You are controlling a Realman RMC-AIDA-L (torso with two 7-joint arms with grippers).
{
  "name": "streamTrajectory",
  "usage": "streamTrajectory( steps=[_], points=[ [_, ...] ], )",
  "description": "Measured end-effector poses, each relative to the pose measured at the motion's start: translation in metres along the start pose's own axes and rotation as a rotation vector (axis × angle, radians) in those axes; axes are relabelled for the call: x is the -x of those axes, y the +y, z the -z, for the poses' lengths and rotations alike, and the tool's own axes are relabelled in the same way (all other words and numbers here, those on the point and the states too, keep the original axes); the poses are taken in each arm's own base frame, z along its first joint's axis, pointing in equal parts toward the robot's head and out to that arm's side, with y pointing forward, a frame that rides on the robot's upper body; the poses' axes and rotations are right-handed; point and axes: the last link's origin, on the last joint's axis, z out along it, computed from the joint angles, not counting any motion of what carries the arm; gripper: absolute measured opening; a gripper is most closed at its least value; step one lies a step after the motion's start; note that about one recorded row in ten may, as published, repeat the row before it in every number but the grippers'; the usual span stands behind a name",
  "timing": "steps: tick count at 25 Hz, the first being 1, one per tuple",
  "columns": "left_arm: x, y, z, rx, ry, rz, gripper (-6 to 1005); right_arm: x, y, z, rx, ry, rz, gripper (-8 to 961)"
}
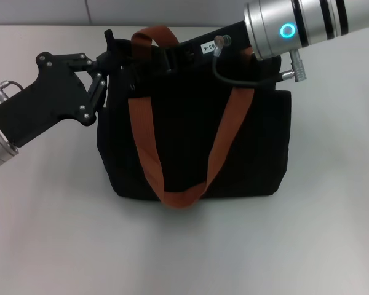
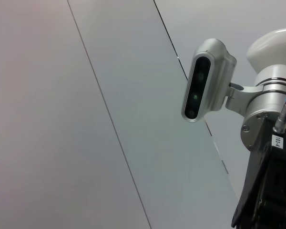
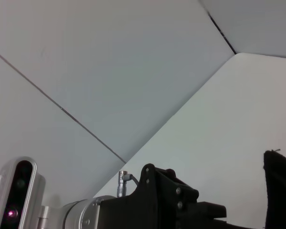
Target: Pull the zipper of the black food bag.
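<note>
Here the left gripper is at the upper left corner of the boxy black fabric food bag, seemingly pinching it; the right gripper reaches across the top, grip unclear. The zipper is hidden, so brace the corner and pull straight along the zip line.

So what I'm looking at here is the plain white matte tabletop, which is surrounding the black bag in front of me and running back to where it's meeting the pale grey panelled wall. That wall is showing thin dark seams between its flat panels, running diagonally in my wrist views. From the right wrist, the table's white surface is butting right up against the wall's base.
</note>
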Motion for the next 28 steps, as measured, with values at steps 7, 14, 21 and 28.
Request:
streamTrajectory(
  steps=[7, 14, 21, 28],
  points=[
    [-0.0006, 0.0000, -0.0013, 0.005, 0.004, -0.001, 47, 0.0004, -0.0003, -0.0019, -0.007, 0.006, 0.005, 294],
    [-0.0011, -0.0001, -0.0013, 0.005, 0.007, -0.002, 49, -0.0014, -0.0003, -0.0041, -0.010, 0.017, 0.008, 278],
    [-0.0018, -0.0002, -0.0012, 0.005, 0.012, -0.002, 50, -0.0015, -0.0002, -0.0039, -0.012, 0.018, 0.011, 215],
    [-0.0018, 0.0002, -0.0006, 0.004, 0.012, -0.001, 51, -0.0024, -0.0008, -0.0032, -0.013, 0.018, 0.020, 59]
  ],
)
